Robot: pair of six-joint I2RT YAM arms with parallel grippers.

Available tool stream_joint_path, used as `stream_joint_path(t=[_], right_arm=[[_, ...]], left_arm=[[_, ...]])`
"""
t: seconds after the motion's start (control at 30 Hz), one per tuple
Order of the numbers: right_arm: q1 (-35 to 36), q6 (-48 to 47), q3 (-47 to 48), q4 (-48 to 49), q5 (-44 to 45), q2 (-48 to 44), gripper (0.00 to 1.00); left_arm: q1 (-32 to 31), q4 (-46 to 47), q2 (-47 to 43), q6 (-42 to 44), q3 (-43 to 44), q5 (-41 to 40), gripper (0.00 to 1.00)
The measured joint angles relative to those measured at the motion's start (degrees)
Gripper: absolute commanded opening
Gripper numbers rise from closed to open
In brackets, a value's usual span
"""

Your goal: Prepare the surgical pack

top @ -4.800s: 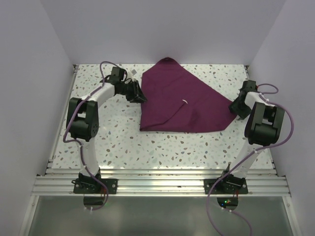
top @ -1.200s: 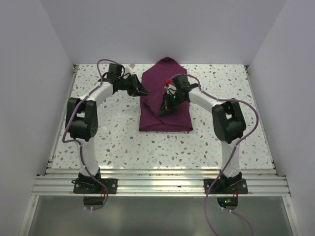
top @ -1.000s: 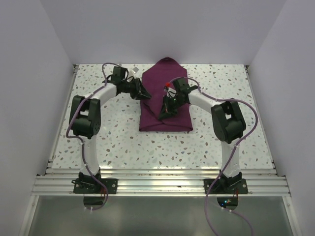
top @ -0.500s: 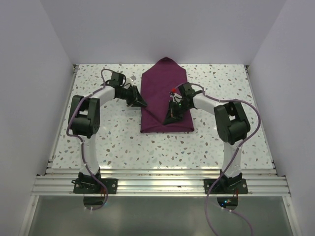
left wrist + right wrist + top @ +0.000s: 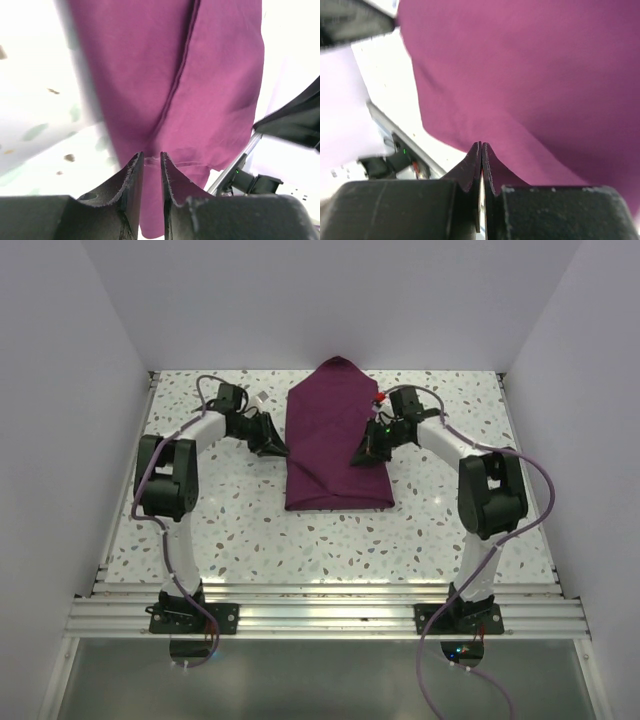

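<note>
The surgical pack shows as a plum-purple cloth (image 5: 335,445), folded into a narrow upright shape with a pointed far end, lying flat on the speckled table (image 5: 440,520). My left gripper (image 5: 281,449) sits low at the cloth's left edge. In the left wrist view its jaws (image 5: 152,158) stand a narrow gap apart with nothing between them, and the cloth (image 5: 215,75) with its fold seam lies just ahead. My right gripper (image 5: 357,459) hovers over the cloth's right side. It is shut (image 5: 481,145) and empty, above the cloth (image 5: 535,65).
A small white part sits on the left arm's wrist. White walls close in the table on the left, back and right. The metal rail (image 5: 320,615) with both arm bases runs along the near edge.
The cloth's right corner has been folded over nearly to the left edge since the earliest frame. In the last second my right gripper drew back from the cloth's centre toward its right edge; the left shifted slightly nearer.
</note>
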Motion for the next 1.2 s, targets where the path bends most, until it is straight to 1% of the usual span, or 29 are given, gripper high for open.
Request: stream_joint_path(t=[0.17,0.33,0.37,0.4,0.47,0.5,0.6,0.7,0.77,0.8,0.87,0.9,0.93,1.0,1.07,1.2], right_arm=[[-4.4,0.2,-0.1,0.6,0.8,-0.7,0.00],[-4.9,-0.2,-7.1,1.8,0.6,-4.1,0.00],[-4.9,-0.2,-8.7,1.7,0.6,-4.8,0.00],[-4.9,-0.2,-10.0,1.7,0.6,-5.3,0.00],[-4.9,-0.3,-11.2,1.5,1.0,-5.7,0.00],[-5.0,-0.4,-11.3,1.7,2.0,-5.8,0.00],[-5.1,-0.3,-10.9,2.9,7.7,-7.3,0.02],[-5.2,1.0,-8.3,5.3,15.0,-8.2,0.12],[-5.4,2.2,-5.5,8.0,20.4,-8.0,0.21],[-5.5,2.6,-3.5,8.8,22.6,-7.6,0.30],[-5.6,3.0,2.3,10.3,26.5,-5.0,0.35],[-5.7,2.9,6.2,10.6,28.3,-2.9,0.41],[-5.8,2.9,9.9,11.5,29.9,-0.5,0.44],[-5.9,2.6,16.0,12.8,32.4,4.1,0.53],[-6.1,2.3,20.5,13.4,33.7,8.7,0.58],[-6.8,2.2,28.0,13.0,34.0,18.4,0.63]], left_arm=[[1.5,-1.2,0.0,0.6,2.6,-1.3,0.24],[1.6,-1.3,0.0,0.7,3.2,-1.4,0.24],[1.6,-1.2,0.0,0.7,3.2,-1.5,0.28],[1.6,-1.2,0.0,0.7,3.2,-1.6,0.39],[1.6,-0.8,0.0,0.7,3.2,-2.0,0.48],[1.6,-0.6,0.0,0.6,3.2,-2.2,0.54],[1.8,-0.1,0.0,0.4,4.3,-3.1,0.60],[2.1,1.2,0.3,0.4,6.9,-3.5,0.62],[2.4,3.7,1.1,0.3,9.1,-3.7,0.63],[2.6,5.2,1.8,0.2,10.2,-3.8,0.64],[3.1,8.1,3.7,-0.5,12.2,-4.1,0.66],[3.3,9.6,5.0,-0.8,13.5,-4.2,0.66],[3.5,11.1,6.5,-1.1,14.7,-4.3,0.67],[3.7,13.9,9.7,-1.7,16.7,-4.8,0.69],[3.7,16.4,12.2,-2.7,17.5,-5.7,0.70],[3.6,22.0,16.2,-5.1,17.6,-7.1,0.73]])
